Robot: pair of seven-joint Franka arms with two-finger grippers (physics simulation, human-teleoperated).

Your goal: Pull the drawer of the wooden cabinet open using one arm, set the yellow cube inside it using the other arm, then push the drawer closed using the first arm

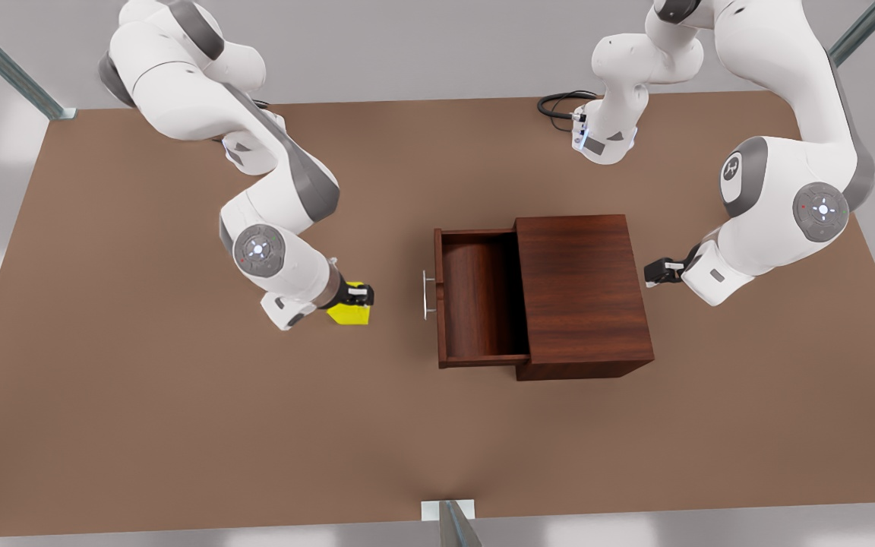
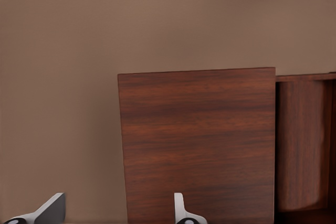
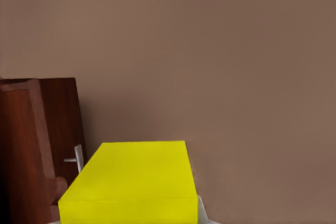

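Observation:
The wooden cabinet (image 1: 582,289) stands mid-table, and its drawer (image 1: 479,296) is pulled out toward the front view's left with nothing inside. A silver handle (image 1: 428,295) sticks out from the drawer's front. At the front view's left, my right gripper (image 1: 358,298) is shut on the yellow cube (image 1: 350,313), high over the table and a short way from the handle. In the right wrist view the cube (image 3: 131,179) sits close up, with the drawer front (image 3: 23,145) beyond it. My left gripper (image 1: 658,271) waits open beside the cabinet, its fingers (image 2: 181,211) spread near the cabinet top (image 2: 199,140).
A black cable (image 1: 559,102) loops at the far table edge near one arm's base. Metal frame posts (image 1: 4,64) stand at the back corners and another post (image 1: 456,524) at the near edge. Bare brown tabletop (image 1: 179,425) surrounds the cabinet.

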